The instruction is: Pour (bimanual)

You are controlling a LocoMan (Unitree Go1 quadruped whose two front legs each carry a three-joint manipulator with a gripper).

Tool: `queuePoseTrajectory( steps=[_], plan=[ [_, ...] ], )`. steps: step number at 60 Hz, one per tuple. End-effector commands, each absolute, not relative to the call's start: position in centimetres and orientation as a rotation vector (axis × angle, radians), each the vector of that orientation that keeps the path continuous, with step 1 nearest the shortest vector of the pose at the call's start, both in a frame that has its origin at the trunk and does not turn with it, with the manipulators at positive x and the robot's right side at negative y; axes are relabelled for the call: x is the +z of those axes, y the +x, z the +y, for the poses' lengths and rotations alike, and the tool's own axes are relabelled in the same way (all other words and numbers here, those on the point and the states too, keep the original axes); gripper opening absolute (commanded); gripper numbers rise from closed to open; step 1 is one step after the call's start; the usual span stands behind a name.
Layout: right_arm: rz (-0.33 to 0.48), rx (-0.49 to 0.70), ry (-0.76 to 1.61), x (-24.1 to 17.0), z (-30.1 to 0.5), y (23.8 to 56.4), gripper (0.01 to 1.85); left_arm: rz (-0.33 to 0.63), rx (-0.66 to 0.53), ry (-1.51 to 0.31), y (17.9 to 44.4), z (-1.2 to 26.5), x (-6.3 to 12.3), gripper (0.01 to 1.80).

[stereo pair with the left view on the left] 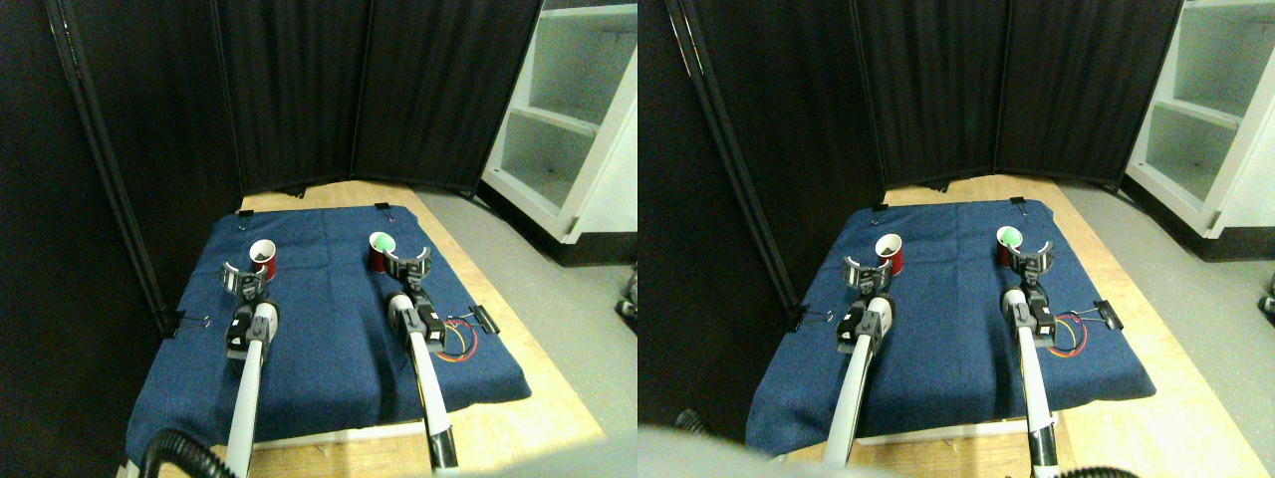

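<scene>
Down at the near edge, both pale manipulators rise over the blue cloth [329,349], with red and yellow wires [460,344] looping beside the right one! Further up, the left gripper [242,280] has its jaws spread wide, empty, just short of the left red cup [263,258], which stands upright with something dark inside; the right gripper [409,265] is splayed open too, right up against the right red cup [382,250] with green contents, though whether it touches I cannot tell. Beyond hang black curtains [299,90], white shelves [568,110] at far right.
</scene>
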State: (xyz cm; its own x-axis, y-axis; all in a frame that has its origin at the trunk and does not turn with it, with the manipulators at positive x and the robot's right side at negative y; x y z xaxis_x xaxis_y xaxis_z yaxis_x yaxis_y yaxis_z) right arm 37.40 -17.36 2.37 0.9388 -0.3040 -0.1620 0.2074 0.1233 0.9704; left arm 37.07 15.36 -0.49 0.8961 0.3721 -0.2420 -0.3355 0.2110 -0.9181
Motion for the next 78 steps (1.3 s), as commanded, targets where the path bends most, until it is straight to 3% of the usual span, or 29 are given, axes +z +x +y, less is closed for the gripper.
queuePoseTrajectory(
  steps=[1, 15, 49, 78],
  plan=[
    [-0.086, -0.360, 1.398, 2.4, -16.8, 38.1, 0.86, -0.039, 0.483, -1.280, 37.7, 14.8, -0.4, 0.88],
    [-0.069, -0.368, 1.415, 1.6, -15.7, 38.8, 1.00, 0.004, 0.477, -1.324, 38.2, 14.0, -1.0, 0.82],
    [-0.070, -0.377, 1.396, 0.3, -15.1, 39.7, 0.98, 0.108, 0.467, -1.388, 39.9, 12.4, -1.4, 0.79],
    [-0.080, -0.397, 1.472, -0.2, -15.2, 40.8, 1.01, 0.103, 0.510, -1.423, 40.1, 12.1, -2.5, 0.72]
  ],
)
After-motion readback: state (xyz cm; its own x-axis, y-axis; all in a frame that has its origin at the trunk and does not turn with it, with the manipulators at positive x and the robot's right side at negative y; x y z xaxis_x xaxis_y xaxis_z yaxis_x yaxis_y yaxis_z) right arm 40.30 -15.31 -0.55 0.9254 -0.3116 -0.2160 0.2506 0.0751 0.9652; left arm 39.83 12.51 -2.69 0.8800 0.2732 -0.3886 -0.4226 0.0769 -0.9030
